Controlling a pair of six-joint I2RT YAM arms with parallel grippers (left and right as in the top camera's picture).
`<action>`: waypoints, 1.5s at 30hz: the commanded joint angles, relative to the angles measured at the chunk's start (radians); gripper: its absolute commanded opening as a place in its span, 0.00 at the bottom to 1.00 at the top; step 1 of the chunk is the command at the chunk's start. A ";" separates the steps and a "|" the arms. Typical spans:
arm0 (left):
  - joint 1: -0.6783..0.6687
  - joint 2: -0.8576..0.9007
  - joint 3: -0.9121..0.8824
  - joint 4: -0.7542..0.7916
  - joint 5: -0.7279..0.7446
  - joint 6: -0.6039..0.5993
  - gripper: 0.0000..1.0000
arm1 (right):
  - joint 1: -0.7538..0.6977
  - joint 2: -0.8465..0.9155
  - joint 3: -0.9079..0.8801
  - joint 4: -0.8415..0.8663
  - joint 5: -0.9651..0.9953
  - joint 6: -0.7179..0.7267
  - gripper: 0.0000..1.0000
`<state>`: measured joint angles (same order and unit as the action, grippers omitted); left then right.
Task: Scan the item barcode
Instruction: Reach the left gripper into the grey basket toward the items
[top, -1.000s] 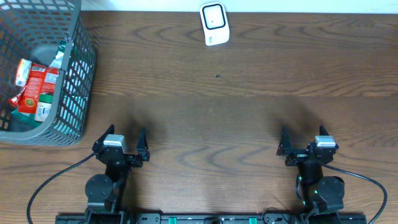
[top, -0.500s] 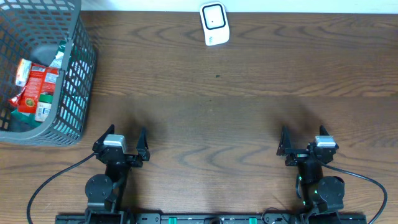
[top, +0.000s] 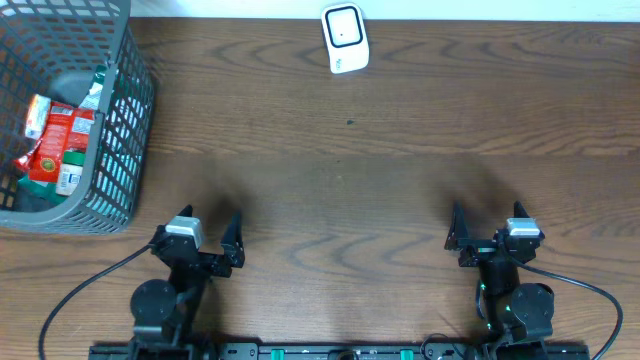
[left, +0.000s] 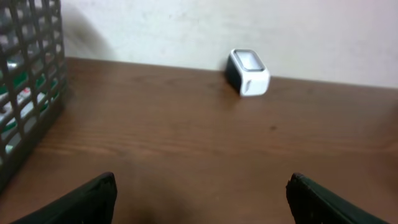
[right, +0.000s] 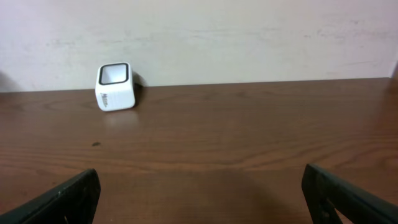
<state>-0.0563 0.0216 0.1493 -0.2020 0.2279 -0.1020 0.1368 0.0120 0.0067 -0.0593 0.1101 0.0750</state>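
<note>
Held above the near edge of the wooden surface (top: 350, 170): left hand (top: 197, 232) and right hand (top: 488, 222), both spread wide, neither gripping anything; white scanner (top: 345, 38) at the far edge by the wall, near the middle, well apart from either hand; grey mesh basket (top: 125, 120) at the far left, ahead and to the left of the left hand; red packet (top: 58, 135) lying inside the basket among other wrapped goods, well apart from both hands; its barcode too small to make out.

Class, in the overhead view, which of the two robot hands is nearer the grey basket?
The left hand: it sits just below-right of the grey basket, whereas the right hand is far across the table from it.
</note>
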 joint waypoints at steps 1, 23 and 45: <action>-0.002 0.031 0.125 -0.045 0.036 -0.051 0.88 | -0.012 -0.005 -0.001 -0.003 0.012 -0.004 0.99; -0.001 1.016 1.384 -0.912 0.174 -0.050 0.88 | -0.012 -0.005 -0.001 -0.003 0.012 -0.004 0.99; 0.146 1.337 1.733 -0.972 -0.164 0.038 0.98 | -0.012 -0.005 -0.001 -0.003 0.012 -0.004 0.99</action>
<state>0.0292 1.3632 1.8671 -1.1999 0.1455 -0.0734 0.1368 0.0116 0.0067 -0.0597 0.1101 0.0750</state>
